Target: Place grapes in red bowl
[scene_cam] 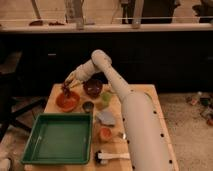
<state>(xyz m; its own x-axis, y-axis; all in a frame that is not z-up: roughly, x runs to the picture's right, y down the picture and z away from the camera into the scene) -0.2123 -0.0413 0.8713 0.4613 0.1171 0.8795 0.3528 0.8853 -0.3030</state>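
Observation:
The red bowl [67, 102] sits on the wooden table [150, 95] at the far left, just behind the green tray. My gripper [67, 87] hangs right above the bowl's far rim, at the end of the white arm [112, 75] that reaches in from the lower right. A small dark clump shows at the gripper's tip; I cannot tell whether it is the grapes. No grapes show anywhere else on the table.
A dark bowl [93, 87] stands right of the gripper. A green tray [60, 138] fills the front left. A small dark cup [88, 106], a green item [106, 97], a grey piece [106, 118], an orange item [105, 134] and a brush [111, 156] lie beside the arm.

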